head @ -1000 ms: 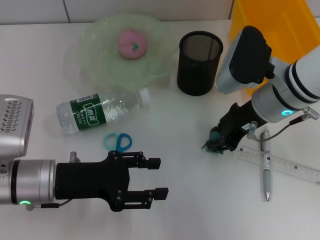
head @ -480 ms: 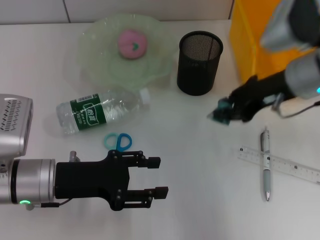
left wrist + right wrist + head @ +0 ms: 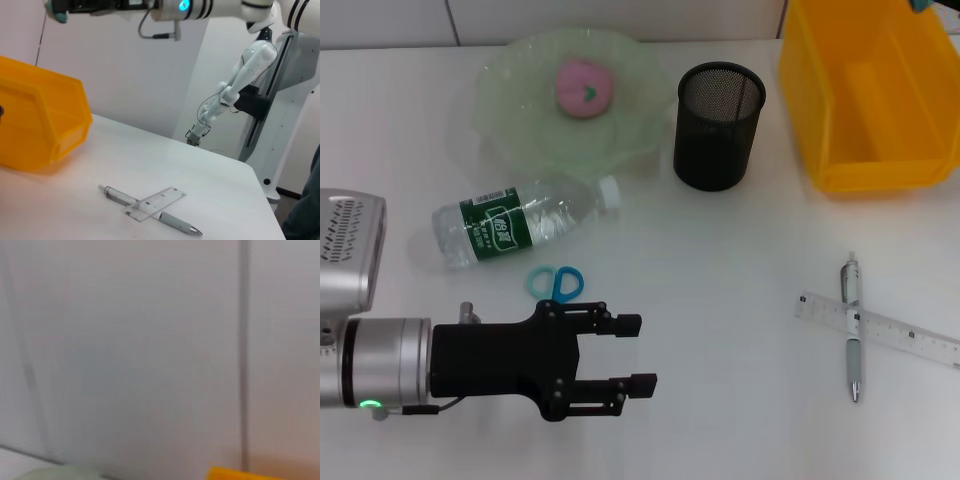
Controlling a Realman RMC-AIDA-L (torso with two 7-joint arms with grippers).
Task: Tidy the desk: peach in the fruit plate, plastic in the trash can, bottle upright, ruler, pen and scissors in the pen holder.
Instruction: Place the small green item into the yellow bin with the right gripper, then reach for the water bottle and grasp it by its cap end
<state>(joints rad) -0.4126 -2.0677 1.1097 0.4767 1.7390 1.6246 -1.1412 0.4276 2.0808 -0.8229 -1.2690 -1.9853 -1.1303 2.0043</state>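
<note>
The pink peach [image 3: 584, 86] lies in the green fruit plate [image 3: 520, 120]. A clear bottle [image 3: 520, 222] with a green label lies on its side, and the blue scissors [image 3: 557, 282] rest just in front of it. My left gripper [image 3: 625, 353] hovers open near the table's front, right beside the scissors. The pen [image 3: 852, 325] lies across the ruler [image 3: 877, 330] at the right. High above the yellow trash can [image 3: 865, 95], my right gripper [image 3: 65, 7] is shut on the teal plastic [image 3: 59, 15], which shows as only a sliver [image 3: 923, 4] in the head view.
The black mesh pen holder [image 3: 718, 125] stands between the plate and the trash can. The left wrist view shows the trash can [image 3: 35, 125], the pen [image 3: 150, 215] and the ruler [image 3: 155, 202] on the table's right side. The right wrist view faces the wall.
My right arm has lifted the plastic off the table near the ruler and carried it up and back over the trash can, almost out of the head view. The left arm has not moved.
</note>
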